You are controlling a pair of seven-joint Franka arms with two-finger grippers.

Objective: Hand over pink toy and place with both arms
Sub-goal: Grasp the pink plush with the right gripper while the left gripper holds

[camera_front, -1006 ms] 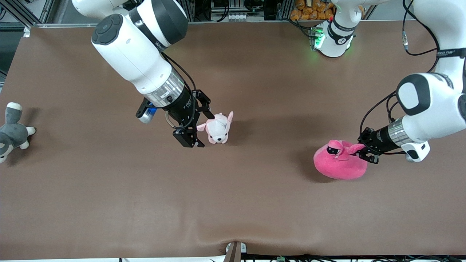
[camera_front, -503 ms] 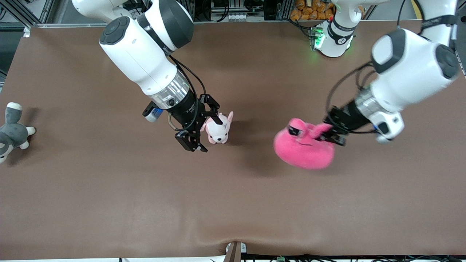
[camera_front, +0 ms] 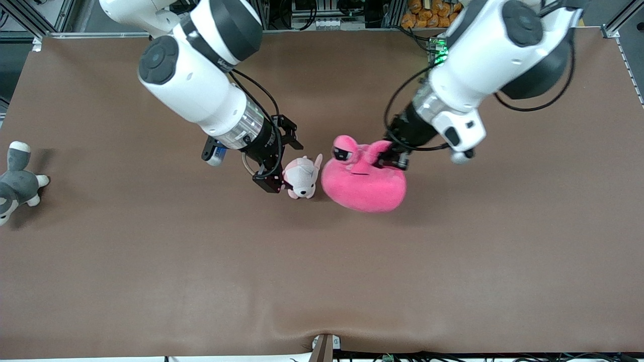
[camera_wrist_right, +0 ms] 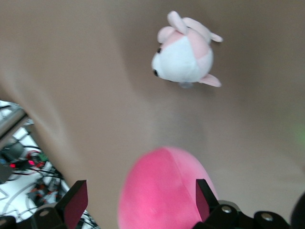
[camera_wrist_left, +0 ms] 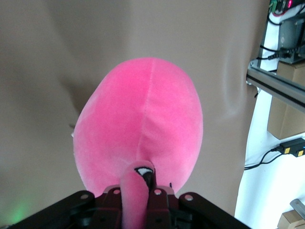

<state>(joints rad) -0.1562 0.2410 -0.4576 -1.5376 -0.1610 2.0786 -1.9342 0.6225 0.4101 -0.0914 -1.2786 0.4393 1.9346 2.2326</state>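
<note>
The pink toy (camera_front: 363, 183) hangs from my left gripper (camera_front: 392, 156) over the middle of the table, beside the small pale pink-and-white dog plush (camera_front: 302, 177). The left gripper is shut on one of the toy's stalks (camera_wrist_left: 133, 200). In the left wrist view the toy's round body (camera_wrist_left: 143, 124) hangs below the left gripper (camera_wrist_left: 145, 191). My right gripper (camera_front: 280, 162) is open and empty, over the table at the dog plush's other flank. In the right wrist view the right gripper (camera_wrist_right: 140, 200) faces the pink toy (camera_wrist_right: 164, 191), which shows between the spread fingers, with the dog plush (camera_wrist_right: 186, 55) on the table.
A grey-and-white plush animal (camera_front: 17, 181) lies at the right arm's end of the brown table (camera_front: 322, 281). The left arm's base (camera_front: 455, 55) with a green light stands at the table's back edge.
My left arm lifted the pink toy off the table near its own end and carried it to the middle, beside the dog plush. My right gripper shifted slightly toward the dog plush, still open.
</note>
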